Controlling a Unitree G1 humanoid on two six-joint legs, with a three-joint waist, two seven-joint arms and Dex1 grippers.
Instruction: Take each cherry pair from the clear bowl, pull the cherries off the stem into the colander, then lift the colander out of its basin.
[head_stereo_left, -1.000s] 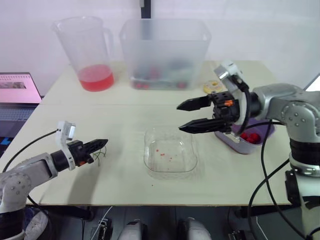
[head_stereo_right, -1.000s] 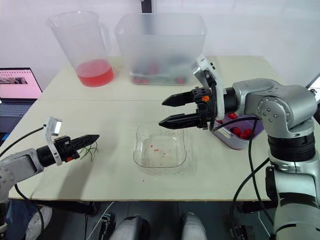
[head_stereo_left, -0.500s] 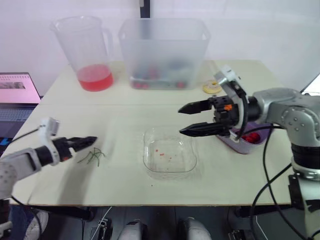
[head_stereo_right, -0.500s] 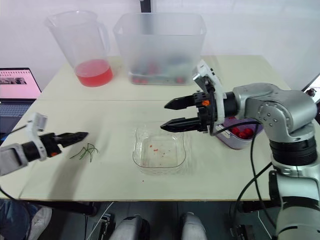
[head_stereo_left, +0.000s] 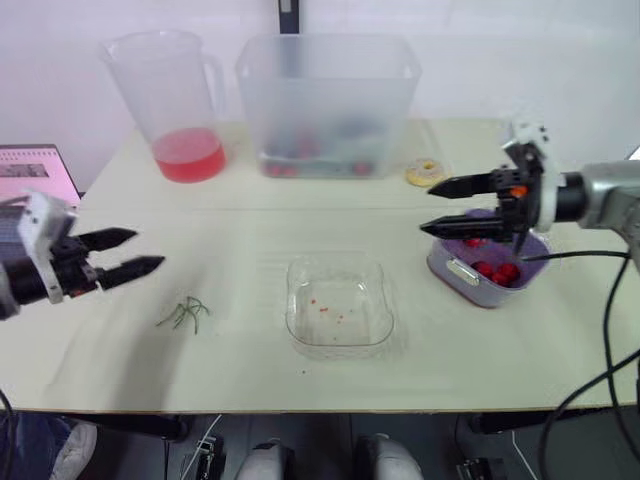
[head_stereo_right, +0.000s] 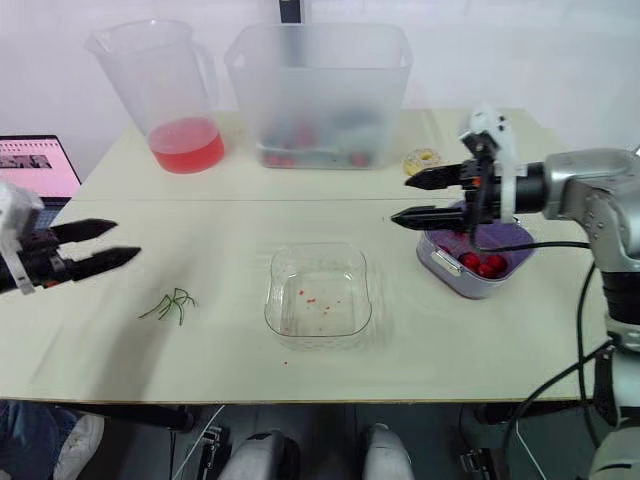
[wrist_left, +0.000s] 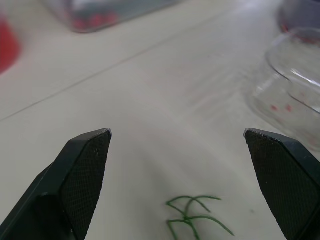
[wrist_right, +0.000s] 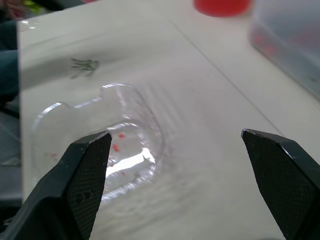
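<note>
The clear bowl (head_stereo_left: 338, 315) sits mid-table and holds just a few red specks. A bunch of bare green stems (head_stereo_left: 185, 313) lies on the table to its left. At the right, the purple colander (head_stereo_left: 487, 268) in its basin holds several red cherries. My left gripper (head_stereo_left: 145, 250) is open and empty at the table's left edge, left of the stems and above them. My right gripper (head_stereo_left: 428, 208) is open and empty just above the colander's left rim. The left wrist view shows the stems (wrist_left: 192, 217) and the bowl (wrist_left: 295, 95) beyond the open fingers.
A pitcher (head_stereo_left: 170, 100) with red liquid and a big frosted tub (head_stereo_left: 328, 100) stand along the back. A small yellow ring (head_stereo_left: 425, 175) lies behind the colander. A laptop (head_stereo_left: 30, 175) sits off the table's left side.
My left gripper opened, left the stems on the table and drew back to the left. My right gripper swung right, from over the bowl to over the colander.
</note>
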